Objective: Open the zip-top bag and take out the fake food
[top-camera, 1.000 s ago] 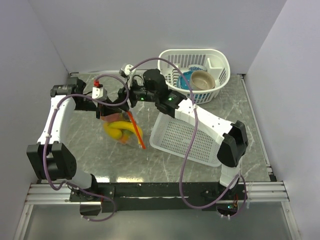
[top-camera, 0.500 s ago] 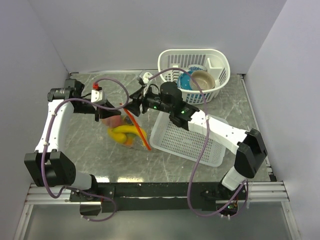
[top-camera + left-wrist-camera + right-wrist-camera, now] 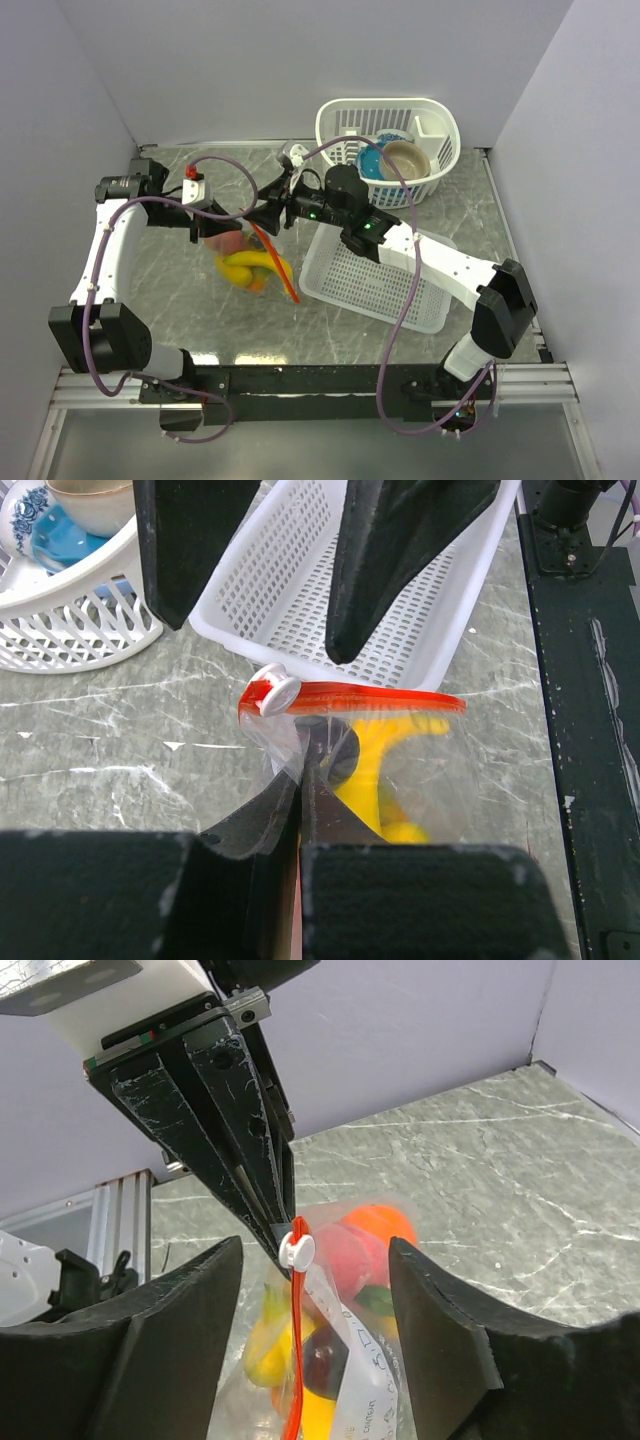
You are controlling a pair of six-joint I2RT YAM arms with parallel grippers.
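The left jaws are clamped tight on a top corner of the zip-top bag [image 3: 420, 770], pinching the clear plastic just under one end of the red zipper strip [image 3: 380, 698]. This holds the mouth up and steady while the pouch hangs below. Whether its bottom touches the tabletop [image 3: 180, 300] cannot be told. The fake food [image 3: 250, 268] is all inside the bag: a yellow banana, an orange round fruit and a red piece show through the plastic. The strip looks shut along its length, and its white slider [image 3: 297, 1250] sits at the end beside the left jaws. The right jaws stand open on either side of that slider, holding nothing, apparently lined up to close on it and draw it along the strip. Further right a flat white basket [image 3: 370, 285] lies on the tabletop, a likely place for the food, and behind it a round basket [image 3: 445, 135] holds bowls [image 3: 405, 160]
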